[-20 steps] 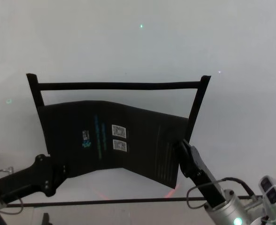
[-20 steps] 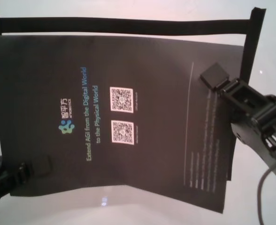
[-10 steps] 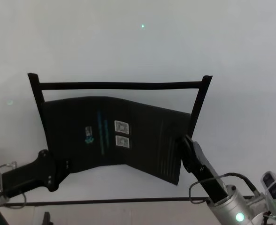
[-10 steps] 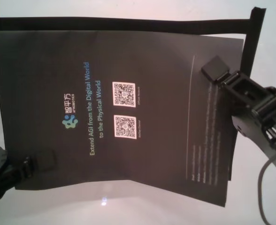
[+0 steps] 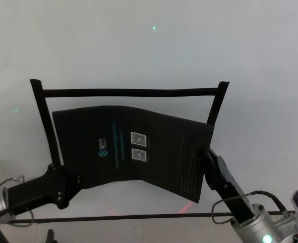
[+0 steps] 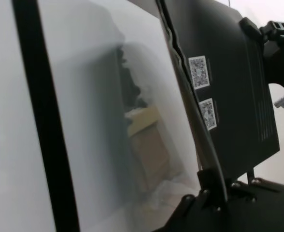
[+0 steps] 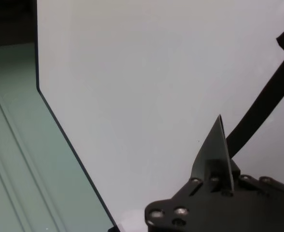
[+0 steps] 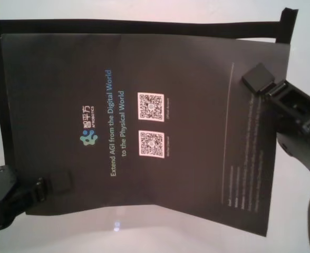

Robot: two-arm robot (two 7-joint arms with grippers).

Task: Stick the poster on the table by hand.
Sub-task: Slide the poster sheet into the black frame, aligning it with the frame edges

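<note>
The poster point(image 5: 134, 152) is a black sheet with two white QR codes and a blue-green logo, held bent over the white table point(image 5: 149, 45). It hangs inside the black tape frame point(image 5: 128, 92). My left gripper point(image 5: 75, 180) is shut on its near left corner, and the chest view shows that gripper point(image 8: 60, 183) pinching the same corner of the poster point(image 8: 144, 79). My right gripper point(image 5: 205, 155) is shut on its right edge, which the chest view confirms with the right gripper point(image 8: 258, 80). In the left wrist view the poster point(image 6: 229, 87) runs at a slant out of the left gripper point(image 6: 214, 186). A corner of the poster point(image 7: 214, 154) sticks up from the right gripper point(image 7: 224, 186).
Tape strips mark the frame's left side point(image 5: 42, 121), right side point(image 5: 217, 104) and far side. The table edge point(image 7: 69, 150) drops off in the right wrist view, with a tape strip point(image 7: 262, 106) nearby.
Both grippers have carried the poster to the right, so its right edge now reaches the frame's right strip. Its left edge has left the left strip.
</note>
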